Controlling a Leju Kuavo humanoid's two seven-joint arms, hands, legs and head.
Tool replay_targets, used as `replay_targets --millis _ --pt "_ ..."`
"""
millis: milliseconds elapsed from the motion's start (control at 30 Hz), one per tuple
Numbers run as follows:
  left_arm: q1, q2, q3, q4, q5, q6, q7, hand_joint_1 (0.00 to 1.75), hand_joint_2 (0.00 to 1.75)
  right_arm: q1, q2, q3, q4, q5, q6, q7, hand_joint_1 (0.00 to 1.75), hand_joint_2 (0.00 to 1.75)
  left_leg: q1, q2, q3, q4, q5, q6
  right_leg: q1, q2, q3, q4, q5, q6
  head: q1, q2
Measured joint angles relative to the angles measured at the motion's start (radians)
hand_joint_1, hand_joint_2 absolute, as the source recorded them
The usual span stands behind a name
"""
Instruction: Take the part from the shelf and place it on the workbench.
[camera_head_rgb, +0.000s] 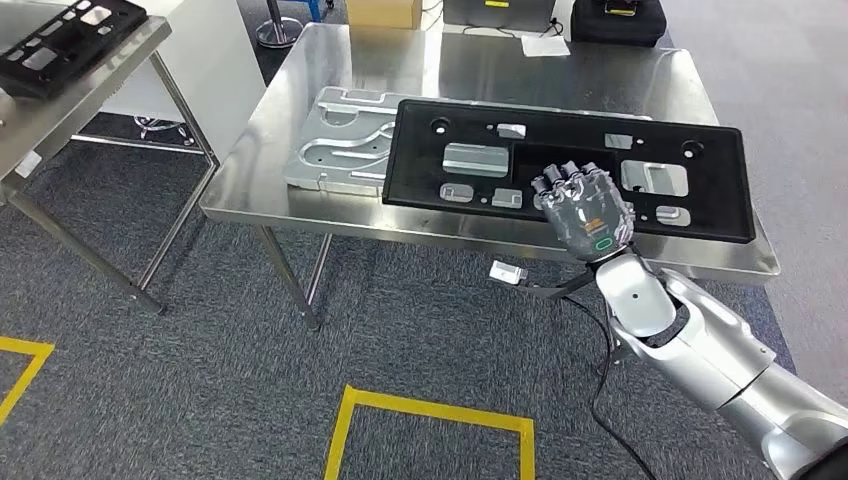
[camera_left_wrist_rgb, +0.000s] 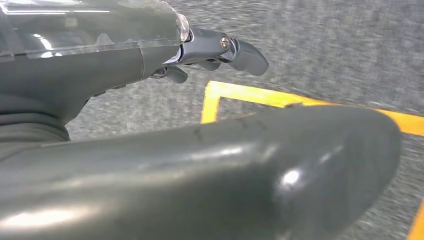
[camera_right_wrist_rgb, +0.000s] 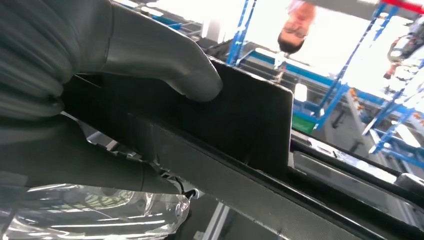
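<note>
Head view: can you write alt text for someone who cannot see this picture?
The robot's right hand grips the near edge of a long black part held above a steel workbench, partly over a silver metal panel. A second steel table with another black part stands to the left.

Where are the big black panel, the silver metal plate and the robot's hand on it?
black panel (camera_head_rgb: 470, 125), head view, upper left area.
silver metal plate (camera_head_rgb: 340, 140), head view, bare left part.
right hand (camera_head_rgb: 585, 210), head view, back of hand.
</note>
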Motion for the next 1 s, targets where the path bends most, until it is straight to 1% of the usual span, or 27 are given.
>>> replay_targets --millis 33,100,133,167,200,233,300,333,367,400,433,467,500,533,567,600,633,667,700,733,800,833,867,900,933,967,1000 --pt "-0.003 0.000 -0.001 0.000 -0.001 0.000 0.000 0.00 0.00 -0.002 0.012 0.011 0.009 0.000 0.001 -0.002 1.75 1.75 0.000 0.000 0.005 0.001 -0.009 -0.007 0.004 0.000 -0.001 -0.013 0.018 -0.010 0.000 0.000" --pt "-0.009 0.001 -0.004 0.001 -0.003 0.001 0.000 0.00 0.00 -0.011 0.034 0.025 0.021 -0.001 0.001 -0.004 1.75 1.75 0.001 0.003 0.008 0.011 -0.014 -0.020 0.006 0.004 0.005 -0.012 0.003 -0.031 -0.001 0.000" --pt "-0.011 0.001 -0.005 0.001 -0.003 0.001 0.000 0.00 0.00 -0.016 0.043 0.028 0.025 -0.001 0.001 -0.004 1.75 1.75 0.002 0.004 -0.002 0.035 -0.008 -0.026 0.005 0.004 0.014 -0.016 -0.005 -0.038 -0.001 0.000" --pt "-0.013 0.001 -0.007 0.001 -0.004 0.001 0.000 0.00 0.00 -0.021 0.051 0.031 0.030 -0.001 0.000 -0.002 1.75 1.75 0.004 0.007 -0.026 0.077 -0.001 -0.033 0.003 0.004 0.026 -0.021 -0.012 -0.044 -0.004 0.000" --pt "-0.014 0.001 -0.008 0.001 -0.004 0.002 0.000 0.00 0.00 -0.024 0.059 0.033 0.035 -0.001 -0.001 -0.001 1.75 1.75 0.006 0.009 -0.062 0.136 -0.002 -0.041 0.001 0.004 0.041 -0.026 -0.020 -0.048 -0.006 0.000" --pt "-0.013 0.000 -0.009 0.002 -0.003 0.002 0.000 0.00 0.00 -0.024 0.066 0.036 0.040 -0.001 -0.001 0.000 1.75 1.75 0.010 0.011 -0.107 0.202 -0.013 -0.048 0.001 0.004 0.055 -0.030 -0.030 -0.051 -0.007 0.000" --pt "-0.010 0.000 -0.011 0.002 -0.002 0.003 0.001 0.00 0.00 -0.020 0.079 0.043 0.053 -0.001 -0.004 0.004 1.75 1.75 0.015 0.014 -0.193 0.298 -0.068 -0.057 0.000 0.004 0.084 -0.032 -0.054 -0.051 -0.008 0.000" --pt "-0.008 0.000 -0.012 0.002 -0.002 0.004 0.001 0.00 0.00 -0.017 0.084 0.046 0.058 -0.001 -0.006 0.006 1.75 1.75 0.016 0.016 -0.222 0.310 -0.090 -0.058 0.000 0.005 0.101 -0.032 -0.067 -0.050 -0.008 0.000" --pt "-0.006 0.000 -0.013 0.002 -0.001 0.004 0.002 0.00 0.00 -0.014 0.088 0.048 0.063 0.000 -0.009 0.010 1.75 1.75 0.017 0.016 -0.239 0.292 -0.090 -0.057 -0.002 0.005 0.119 -0.032 -0.081 -0.049 -0.008 0.000" --pt "-0.004 0.000 -0.014 0.002 -0.001 0.005 0.002 0.00 0.00 -0.012 0.093 0.049 0.066 0.000 -0.012 0.013 1.75 1.75 0.017 0.017 -0.245 0.248 -0.062 -0.054 -0.003 0.005 0.138 -0.032 -0.095 -0.046 -0.008 0.000" --pt "-0.002 0.000 -0.014 0.002 -0.001 0.005 0.002 0.00 0.00 -0.011 0.096 0.049 0.070 0.000 -0.016 0.016 1.75 1.75 0.017 0.017 -0.243 0.185 0.000 -0.049 -0.003 0.005 0.155 -0.033 -0.109 -0.043 -0.008 0.000" --pt "0.001 0.000 -0.014 0.002 -0.001 0.005 0.003 0.00 0.00 -0.010 0.099 0.049 0.073 0.000 -0.020 0.018 1.75 1.75 0.015 0.017 -0.241 0.121 0.072 -0.044 -0.003 0.006 0.171 -0.031 -0.123 -0.039 -0.008 0.000" --pt "0.003 0.000 -0.014 0.002 0.000 0.005 0.004 0.00 0.00 -0.010 0.102 0.050 0.077 -0.001 -0.025 0.020 1.75 1.75 0.013 0.017 -0.237 0.076 0.126 -0.038 -0.002 0.007 0.181 -0.032 -0.135 -0.033 -0.007 0.000" --pt "0.005 0.000 -0.014 0.002 0.000 0.005 0.005 0.00 0.00 -0.009 0.104 0.050 0.081 -0.001 -0.028 0.021 1.75 1.75 0.010 0.017 -0.235 0.048 0.163 -0.032 0.000 0.008 0.189 -0.035 -0.144 -0.027 -0.007 0.000" --pt "0.006 0.001 -0.014 0.002 0.001 0.005 0.006 0.00 0.00 -0.008 0.105 0.050 0.084 -0.001 -0.030 0.022 1.75 1.75 0.008 0.018 -0.233 0.039 0.170 -0.026 0.000 0.010 0.195 -0.037 -0.148 -0.019 -0.006 0.000" --pt "0.005 0.001 -0.014 0.002 0.001 0.005 0.006 0.00 0.00 -0.010 0.106 0.049 0.086 -0.001 -0.031 0.022 1.75 1.75 0.007 0.019 -0.226 0.037 0.163 -0.019 0.000 0.010 0.198 -0.038 -0.149 -0.012 -0.006 0.000" --pt "0.004 0.001 -0.015 0.002 0.002 0.005 0.006 0.00 0.00 -0.011 0.106 0.048 0.087 -0.001 -0.031 0.021 1.75 1.75 0.007 0.018 -0.218 0.031 0.162 -0.012 -0.002 0.009 0.196 -0.024 -0.144 -0.007 -0.006 0.000" --pt "0.003 0.001 -0.015 0.002 0.002 0.004 0.006 0.00 0.00 -0.013 0.107 0.047 0.088 -0.001 -0.032 0.021 1.75 1.75 0.009 0.018 -0.206 0.024 0.157 -0.005 -0.003 0.008 0.181 0.008 -0.138 -0.004 -0.006 0.000" --pt "0.001 0.001 -0.015 0.002 0.002 0.004 0.005 0.00 0.00 -0.013 0.108 0.047 0.089 -0.001 -0.032 0.020 1.75 1.75 0.010 0.017 -0.193 0.019 0.152 0.000 -0.003 0.008 0.151 0.061 -0.138 -0.002 -0.005 0.000" --pt "0.000 0.001 -0.015 0.002 0.002 0.004 0.004 0.00 0.00 -0.011 0.108 0.046 0.091 -0.001 -0.033 0.019 1.75 1.75 0.011 0.016 -0.181 0.016 0.144 0.005 -0.003 0.007 0.110 0.124 -0.149 -0.001 -0.005 0.000" --pt "-0.001 0.001 -0.015 0.002 0.002 0.003 0.003 0.00 0.00 -0.004 0.109 0.046 0.096 -0.001 -0.033 0.017 1.75 1.75 0.010 0.013 -0.158 0.014 0.124 0.010 -0.002 0.008 0.027 0.226 -0.205 0.000 -0.005 0.000" --pt "-0.001 0.001 -0.015 0.002 0.002 0.003 0.003 0.00 0.00 0.000 0.109 0.046 0.098 -0.001 -0.033 0.017 1.75 1.75 0.008 0.011 -0.145 0.014 0.113 0.010 -0.002 0.008 -0.001 0.243 -0.231 0.002 -0.005 0.000" --pt "0.000 0.001 -0.015 0.002 0.002 0.003 0.003 0.00 0.00 0.003 0.109 0.046 0.101 -0.001 -0.033 0.017 1.75 1.75 0.007 0.008 -0.130 0.014 0.102 0.010 -0.002 0.008 -0.017 0.235 -0.239 0.001 -0.005 0.000" --pt "0.001 0.001 -0.015 0.002 0.002 0.003 0.003 0.00 0.00 0.004 0.109 0.046 0.103 -0.001 -0.033 0.017 1.75 1.75 0.005 0.007 -0.113 0.015 0.089 0.009 -0.001 0.007 -0.020 0.197 -0.217 -0.001 -0.005 0.000" --pt "0.002 0.001 -0.015 0.002 0.002 0.003 0.003 0.00 0.00 0.004 0.109 0.046 0.105 -0.001 -0.033 0.017 1.75 1.75 0.004 0.006 -0.096 0.015 0.076 0.009 0.001 0.007 -0.015 0.139 -0.166 -0.006 -0.005 0.000" --pt "0.002 0.000 -0.015 0.002 0.002 0.003 0.003 0.00 0.00 0.004 0.109 0.046 0.107 -0.001 -0.033 0.017 1.75 1.75 0.002 0.005 -0.080 0.017 0.063 0.007 0.005 0.006 -0.008 0.073 -0.096 -0.013 -0.005 0.000" --pt "0.001 -0.001 -0.015 0.003 0.002 0.003 0.003 0.00 0.00 0.003 0.109 0.046 0.109 -0.001 -0.033 0.017 1.75 1.75 0.001 0.004 -0.070 0.018 0.051 0.003 0.010 0.005 -0.002 0.022 -0.041 -0.020 -0.005 0.000"
